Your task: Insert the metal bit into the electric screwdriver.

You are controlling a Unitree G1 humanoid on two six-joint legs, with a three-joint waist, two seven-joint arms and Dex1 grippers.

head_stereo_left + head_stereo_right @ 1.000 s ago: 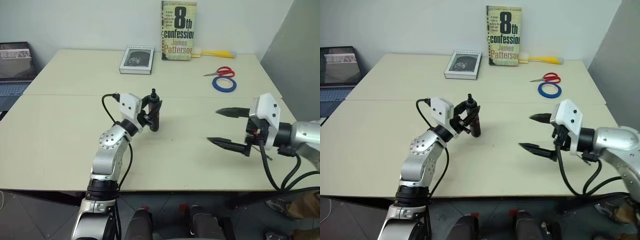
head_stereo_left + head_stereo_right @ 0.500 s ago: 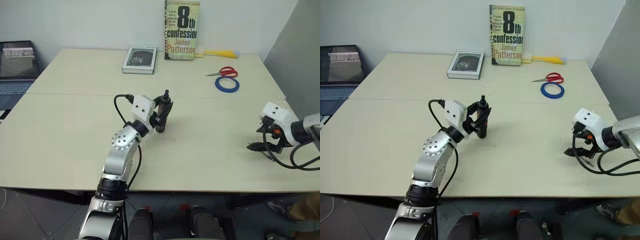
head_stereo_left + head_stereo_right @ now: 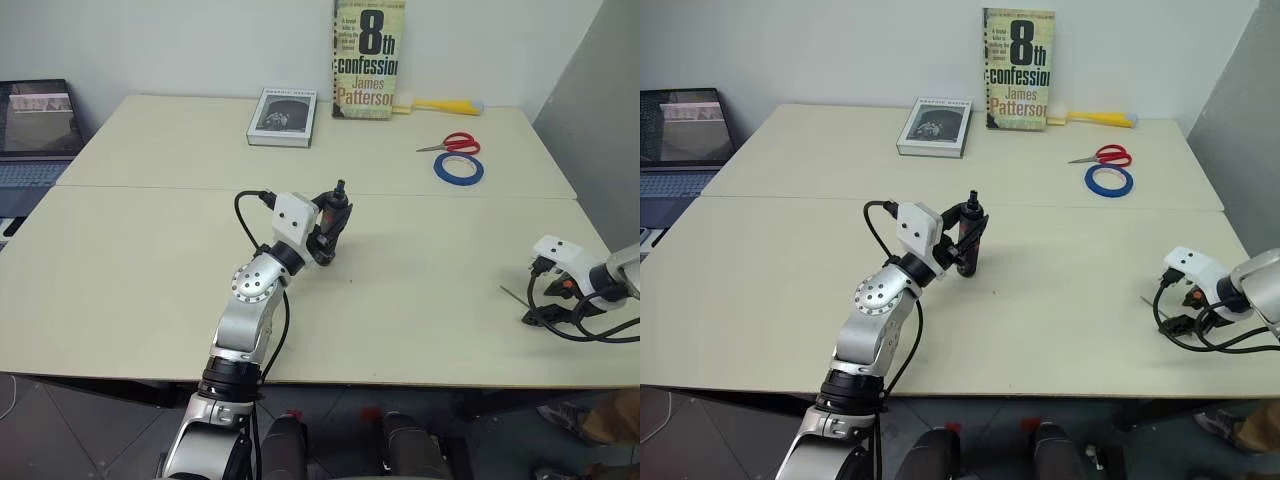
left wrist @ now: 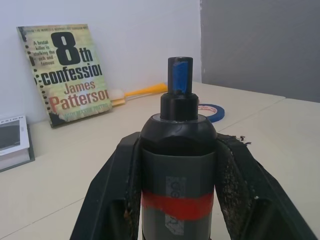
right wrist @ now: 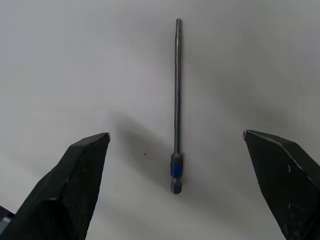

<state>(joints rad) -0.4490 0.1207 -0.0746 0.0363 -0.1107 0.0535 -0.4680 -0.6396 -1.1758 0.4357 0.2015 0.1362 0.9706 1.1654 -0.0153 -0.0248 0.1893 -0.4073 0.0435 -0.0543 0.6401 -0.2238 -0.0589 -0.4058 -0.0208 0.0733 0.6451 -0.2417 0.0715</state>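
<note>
The electric screwdriver (image 3: pixel 333 222), black with a red band, stands upright above the table's middle, tip up. My left gripper (image 3: pixel 328 238) is shut on its body; in the left wrist view the fingers (image 4: pixel 110 200) clamp both sides of the screwdriver (image 4: pixel 177 165). The metal bit (image 5: pixel 176 100), a thin grey rod with a bluish end, lies flat on the table near its right edge (image 3: pixel 512 295). My right gripper (image 5: pixel 176 134) points down over it, open wide, with a finger on either side and nothing held.
A tall book (image 3: pixel 368 60) leans on the back wall, with a smaller book (image 3: pixel 281 103) lying beside it. A yellow-handled brush (image 3: pixel 440 105), red scissors (image 3: pixel 452 143) and a blue tape roll (image 3: pixel 459 168) sit at the back right. A laptop (image 3: pixel 35 130) stands far left.
My right gripper has swung right and down from mid-table to the right edge and turned to point down over the bit. The left gripper keeps its hold on the screwdriver.
</note>
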